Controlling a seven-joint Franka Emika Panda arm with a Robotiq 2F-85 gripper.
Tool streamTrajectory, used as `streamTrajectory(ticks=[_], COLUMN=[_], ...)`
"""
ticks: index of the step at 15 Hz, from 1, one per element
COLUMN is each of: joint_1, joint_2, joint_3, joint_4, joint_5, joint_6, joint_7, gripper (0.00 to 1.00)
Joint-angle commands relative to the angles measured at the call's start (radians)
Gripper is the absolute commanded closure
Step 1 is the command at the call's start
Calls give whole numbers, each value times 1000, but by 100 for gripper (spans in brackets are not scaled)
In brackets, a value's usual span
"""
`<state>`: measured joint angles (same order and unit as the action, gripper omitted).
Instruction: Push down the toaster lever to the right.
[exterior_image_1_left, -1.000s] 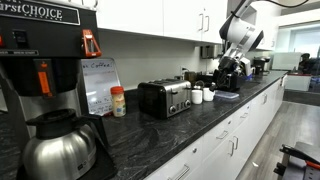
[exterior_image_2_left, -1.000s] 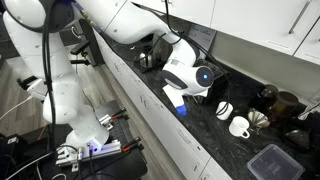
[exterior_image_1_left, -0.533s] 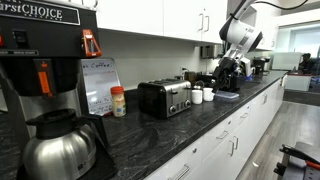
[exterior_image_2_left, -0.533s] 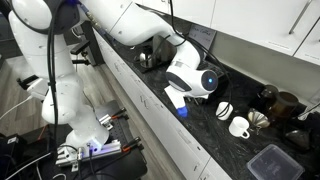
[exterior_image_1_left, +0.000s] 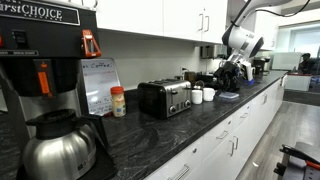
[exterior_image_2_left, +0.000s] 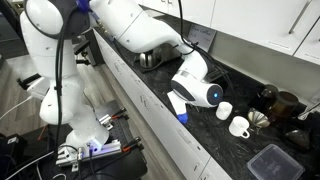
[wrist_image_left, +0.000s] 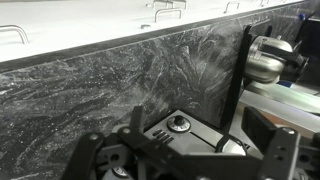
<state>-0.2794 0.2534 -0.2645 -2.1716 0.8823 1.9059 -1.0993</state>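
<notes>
A low, wide black toaster (exterior_image_1_left: 165, 97) with a shiny brushed-steel face sits on the dark, marbled stone bench (exterior_image_1_left: 150, 140). The gripper (exterior_image_1_left: 229, 72) hovers well apart from it, its black fingers (wrist_image_left: 96, 160) spread wide and holding nothing.

One toaster (exterior_image_1_left: 165, 98), two white mugs (exterior_image_2_left: 239, 127), one steel carafe (exterior_image_1_left: 58, 148), one small bottle (exterior_image_1_left: 119, 101)

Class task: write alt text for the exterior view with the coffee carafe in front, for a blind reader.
A white robot arm holds its gripper above the far end of a dark speckled counter, well past the wide black toaster with a brushed-steel face. A steel carafe under a black coffee machine fills the foreground.
</notes>
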Motion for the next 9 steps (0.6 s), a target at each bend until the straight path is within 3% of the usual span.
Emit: streamTrajectory(ticks=[1,4,5,9], joint_1=[-25,-17,-14,-14], joint_2=[96,146,99,133], joint_3=[37,61,55,69], joint_4=[90,140,85,118], joint_5=[43,29,25,24], joint_6=[-45,-58,-20,-27], joint_7=[-15,-5,3,3], gripper=[0,0,0,0])
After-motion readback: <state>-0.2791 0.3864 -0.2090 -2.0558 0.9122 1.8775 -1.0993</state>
